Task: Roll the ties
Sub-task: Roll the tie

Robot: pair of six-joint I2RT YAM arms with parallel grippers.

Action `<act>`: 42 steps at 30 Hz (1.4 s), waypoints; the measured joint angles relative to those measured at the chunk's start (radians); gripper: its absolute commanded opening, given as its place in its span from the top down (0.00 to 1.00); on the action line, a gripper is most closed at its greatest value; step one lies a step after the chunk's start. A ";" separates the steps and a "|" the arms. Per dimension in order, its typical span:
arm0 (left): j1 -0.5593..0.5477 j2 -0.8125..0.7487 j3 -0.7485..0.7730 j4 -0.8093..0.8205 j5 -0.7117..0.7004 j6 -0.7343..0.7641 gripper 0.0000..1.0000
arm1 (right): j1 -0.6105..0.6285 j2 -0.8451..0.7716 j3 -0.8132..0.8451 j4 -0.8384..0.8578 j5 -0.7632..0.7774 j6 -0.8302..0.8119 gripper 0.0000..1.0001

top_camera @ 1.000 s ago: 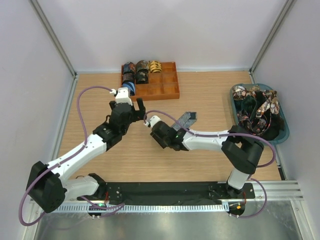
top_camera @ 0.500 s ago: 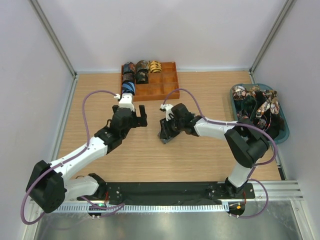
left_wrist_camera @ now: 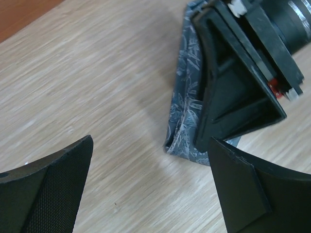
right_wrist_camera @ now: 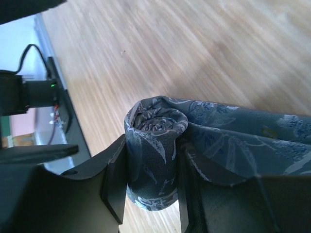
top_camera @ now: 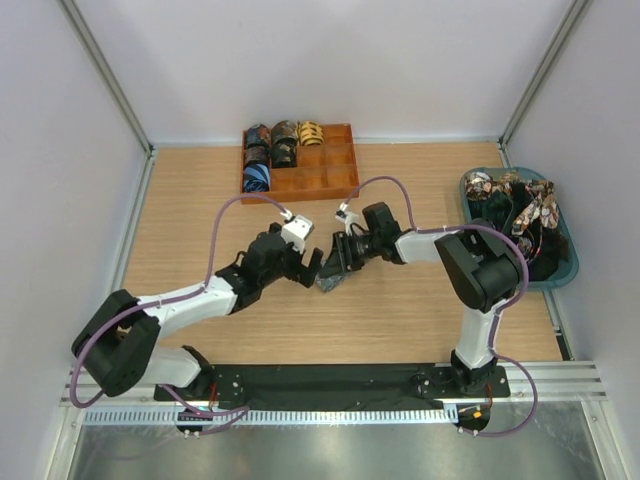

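A grey-blue leaf-print tie (right_wrist_camera: 154, 145), rolled into a tight cylinder at one end, sits upright between the jaws of my right gripper (right_wrist_camera: 153, 187), which is shut on it. Its loose tail (right_wrist_camera: 243, 141) trails off to the right. From above, the tie (top_camera: 329, 285) rests on the wood near the table's middle under the right gripper (top_camera: 336, 266). My left gripper (top_camera: 305, 268) is just left of it, open and holding nothing. In the left wrist view the left gripper (left_wrist_camera: 150, 194) hovers over bare wood, with the tie (left_wrist_camera: 187, 107) ahead.
An orange compartment tray (top_camera: 335, 185) at the back holds several rolled ties (top_camera: 272, 148). A blue bin (top_camera: 570, 258) at the right edge holds a heap of loose ties (top_camera: 515, 210). Purple cables loop above both arms.
My left gripper has swung from beside the tray down and right to the table's middle. The right gripper has turned in place, with the tie still against the wood.
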 measured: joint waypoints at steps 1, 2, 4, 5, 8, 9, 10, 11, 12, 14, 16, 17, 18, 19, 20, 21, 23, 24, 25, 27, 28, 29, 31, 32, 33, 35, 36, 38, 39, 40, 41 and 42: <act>-0.002 0.009 0.000 0.000 0.027 0.023 0.00 | -0.002 0.008 -0.002 0.009 -0.021 0.011 0.72; -0.002 0.017 0.003 0.000 0.052 0.045 0.00 | -0.005 0.016 -0.004 0.017 -0.040 0.023 0.72; -0.002 0.040 0.017 -0.010 0.100 0.083 0.00 | -0.012 0.038 -0.005 0.036 -0.077 0.047 0.72; -0.002 0.054 0.028 -0.011 0.124 0.103 0.00 | -0.018 0.052 -0.005 0.050 -0.097 0.060 0.72; -0.002 0.092 0.055 -0.018 0.190 0.145 0.00 | -0.042 0.092 -0.006 0.090 -0.156 0.108 0.72; -0.002 0.105 0.063 -0.023 0.210 0.158 0.00 | -0.047 0.100 -0.006 0.099 -0.168 0.120 0.72; -0.002 0.118 0.073 -0.034 0.231 0.167 0.00 | -0.054 0.110 -0.006 0.111 -0.182 0.133 0.72; -0.002 0.133 0.084 -0.045 0.252 0.180 0.00 | -0.058 0.117 -0.007 0.120 -0.193 0.145 0.72; -0.002 0.147 0.094 -0.055 0.270 0.187 0.00 | -0.061 0.121 -0.010 0.129 -0.200 0.154 0.72; -0.002 0.172 0.113 -0.077 0.308 0.201 0.00 | -0.066 0.124 -0.014 0.140 -0.210 0.165 0.72; -0.002 0.193 0.127 -0.093 0.344 0.213 0.00 | -0.068 0.124 -0.018 0.145 -0.214 0.172 0.72; -0.002 0.201 0.131 -0.100 0.357 0.218 0.00 | -0.069 0.125 -0.018 0.146 -0.215 0.174 0.72; -0.002 0.210 0.134 -0.106 0.373 0.225 0.00 | -0.069 0.126 -0.018 0.147 -0.216 0.175 0.72; -0.003 0.220 0.138 -0.113 0.390 0.233 0.00 | -0.069 0.127 -0.018 0.148 -0.218 0.176 0.72; -0.003 0.228 0.142 -0.119 0.401 0.236 0.00 | -0.070 0.129 -0.018 0.151 -0.220 0.177 0.72; -0.003 0.239 0.149 -0.127 0.412 0.239 0.00 | -0.071 0.130 -0.018 0.153 -0.222 0.178 0.72; -0.004 0.261 0.166 -0.141 0.430 0.245 0.00 | -0.072 0.130 -0.018 0.154 -0.223 0.179 0.72; -0.005 0.271 0.174 -0.145 0.435 0.252 0.00 | -0.072 0.130 -0.018 0.154 -0.223 0.179 0.72; -0.006 0.281 0.181 -0.149 0.437 0.258 0.00 | -0.073 0.130 -0.018 0.154 -0.224 0.179 0.72; -0.009 0.296 0.192 -0.153 0.437 0.265 0.00 | -0.074 0.130 -0.018 0.154 -0.224 0.179 0.72; -0.011 0.303 0.198 -0.156 0.436 0.269 0.00 | -0.074 0.130 -0.018 0.154 -0.224 0.179 0.72; -0.013 0.311 0.204 -0.159 0.433 0.272 0.00 | -0.074 0.130 -0.018 0.154 -0.224 0.179 0.72; -0.021 0.330 0.219 -0.164 0.425 0.283 0.00 | -0.074 0.130 -0.018 0.154 -0.224 0.179 0.72; -0.025 0.342 0.227 -0.167 0.419 0.288 0.00 | -0.074 0.130 -0.018 0.154 -0.224 0.179 0.72; -0.031 0.352 0.234 -0.169 0.408 0.291 0.00 | -0.074 0.130 -0.018 0.154 -0.224 0.179 0.72; -0.045 0.367 0.243 -0.171 0.384 0.301 0.00 | -0.074 0.130 -0.018 0.154 -0.224 0.179 0.72; -0.053 0.374 0.246 -0.173 0.367 0.309 0.00 | -0.074 0.130 -0.018 0.154 -0.224 0.179 0.72; -0.067 0.383 0.249 -0.175 0.338 0.317 0.01 | -0.074 0.130 -0.018 0.154 -0.224 0.179 0.72; -0.071 0.386 0.249 -0.177 0.329 0.319 0.03 | -0.074 0.130 -0.018 0.154 -0.224 0.179 0.72; -0.076 0.391 0.250 -0.177 0.317 0.320 0.05 | -0.074 0.130 -0.018 0.154 -0.224 0.179 0.72; -0.079 0.396 0.250 -0.177 0.306 0.321 0.07 | -0.074 0.130 -0.018 0.154 -0.224 0.179 0.72; -0.081 0.402 0.250 -0.178 0.295 0.322 0.08 | -0.074 0.130 -0.018 0.154 -0.224 0.179 0.72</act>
